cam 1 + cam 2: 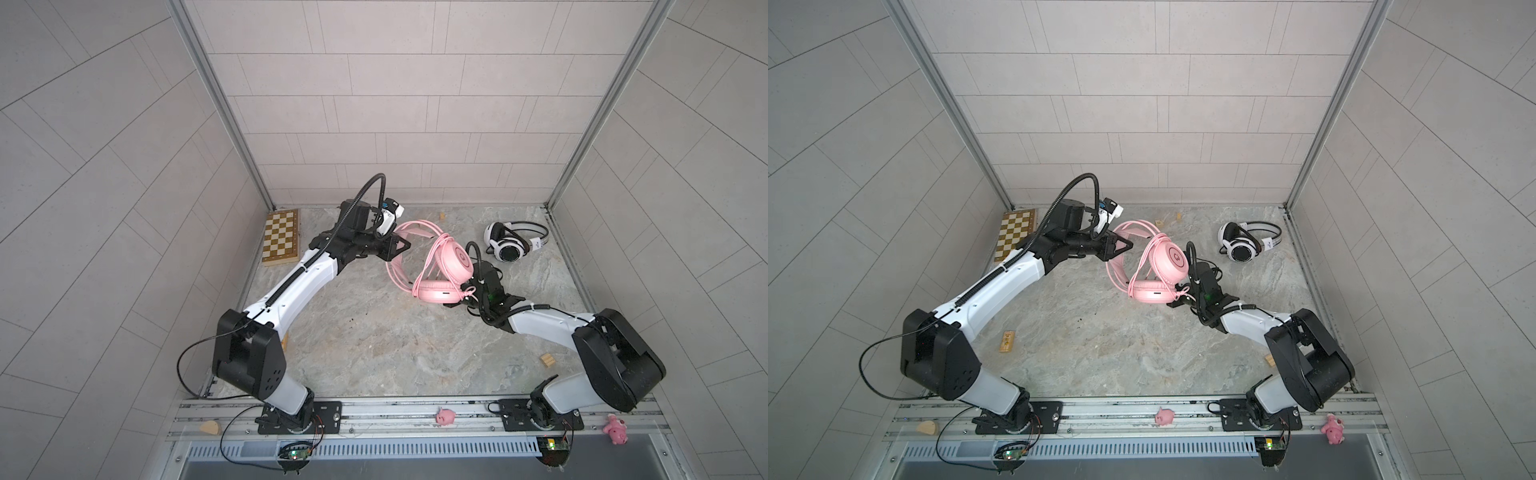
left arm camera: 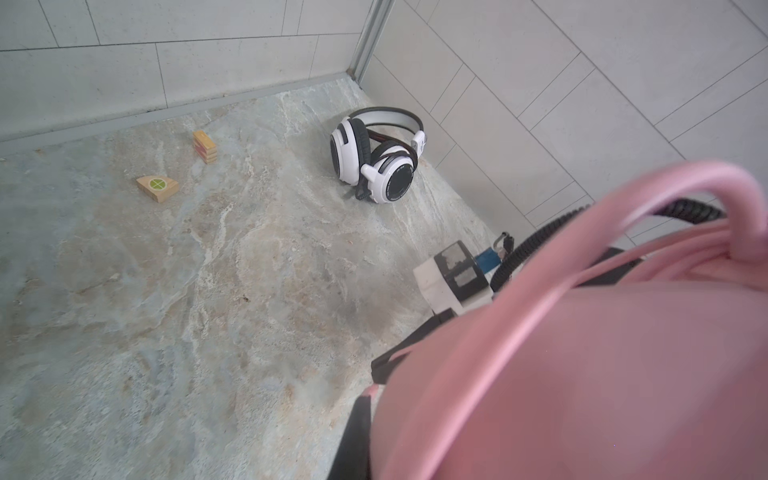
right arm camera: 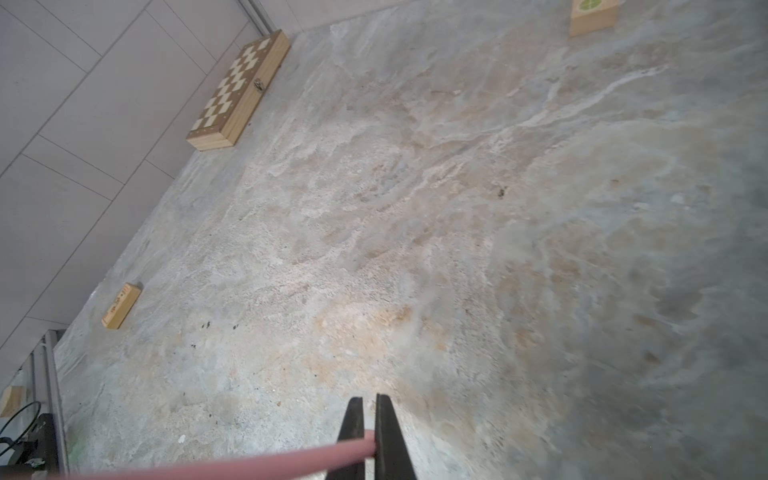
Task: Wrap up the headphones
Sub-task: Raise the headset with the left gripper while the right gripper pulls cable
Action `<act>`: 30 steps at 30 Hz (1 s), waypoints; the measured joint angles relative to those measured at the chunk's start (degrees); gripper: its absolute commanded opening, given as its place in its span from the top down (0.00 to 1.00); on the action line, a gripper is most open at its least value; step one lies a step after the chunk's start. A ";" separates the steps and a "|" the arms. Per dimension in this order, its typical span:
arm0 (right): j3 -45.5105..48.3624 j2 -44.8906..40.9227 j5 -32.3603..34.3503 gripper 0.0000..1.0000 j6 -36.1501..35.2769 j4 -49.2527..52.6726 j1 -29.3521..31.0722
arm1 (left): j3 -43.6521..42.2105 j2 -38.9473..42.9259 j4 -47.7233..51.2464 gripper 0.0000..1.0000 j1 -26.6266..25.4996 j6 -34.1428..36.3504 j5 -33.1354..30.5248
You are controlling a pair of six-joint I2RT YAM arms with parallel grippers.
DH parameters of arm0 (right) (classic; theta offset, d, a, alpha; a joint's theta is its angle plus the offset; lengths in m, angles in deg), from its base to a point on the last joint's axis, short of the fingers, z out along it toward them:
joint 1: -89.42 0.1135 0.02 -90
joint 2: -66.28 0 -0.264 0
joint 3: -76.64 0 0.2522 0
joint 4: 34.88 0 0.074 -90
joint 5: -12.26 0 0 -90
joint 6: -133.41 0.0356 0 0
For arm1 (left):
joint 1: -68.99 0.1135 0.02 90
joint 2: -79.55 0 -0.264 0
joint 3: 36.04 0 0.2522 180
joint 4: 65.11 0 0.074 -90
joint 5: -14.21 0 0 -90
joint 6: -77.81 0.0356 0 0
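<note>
The pink headphones [image 1: 455, 259] [image 1: 1169, 259] are mid-table, their cups stacked and the pink cable [image 1: 428, 266] looped around them. My left gripper [image 1: 400, 246] [image 1: 1124, 246] is shut on their pink headband [image 1: 409, 227]. In the left wrist view the headphones [image 2: 582, 374] fill the near corner and hide most of the fingers [image 2: 356, 440]. My right gripper [image 1: 455, 302] [image 1: 1173, 302] [image 3: 369, 415] is shut on the pink cable [image 3: 249, 463] beside the lower cup [image 1: 436, 291]. The white headphones [image 1: 513, 246] [image 1: 1246, 246] [image 2: 382, 162] lie untouched at the back right.
A folded chessboard box [image 1: 281, 243] [image 3: 239, 91] lies at the back left wall. Small wooden blocks [image 2: 158, 188] [image 2: 204, 146] [image 1: 547, 360] [image 1: 1008, 343] are scattered on the stone tabletop. Two pink pig toys [image 1: 444, 417] [image 1: 616, 430] sit on the front rail.
</note>
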 measured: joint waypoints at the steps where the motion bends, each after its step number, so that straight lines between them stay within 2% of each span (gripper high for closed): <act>1: 0.24 0.13 0.00 0.97 0.96 -1.57 0.61 | -2.01 0.00 -3.82 1.00 0.00 -2.89 0.46; 6: 3.39 0.57 0.04 0.96 7.78 -12.37 1.75 | -10.40 0.76 -20.46 1.00 0.26 -14.45 -1.33; 11: 5.14 0.74 0.52 0.95 15.12 -19.02 1.70 | -16.55 4.50 -29.46 1.00 0.57 -19.85 -7.72; 15: 4.85 0.39 2.47 0.96 19.89 -22.32 2.38 | -18.29 7.15 -31.47 1.00 1.38 -23.37 -14.69; 19: 3.65 -0.70 4.39 0.96 22.58 -22.49 5.75 | -19.02 7.63 -32.48 1.00 2.54 -28.41 -21.22; 25: 1.18 -1.31 4.85 0.96 27.61 -22.36 7.30 | -19.17 7.52 -32.54 1.00 3.58 -33.07 -25.11; 30: 0.74 -2.78 3.63 0.97 32.02 -22.32 7.65 | -19.21 7.52 -32.50 1.00 3.87 -34.23 -27.87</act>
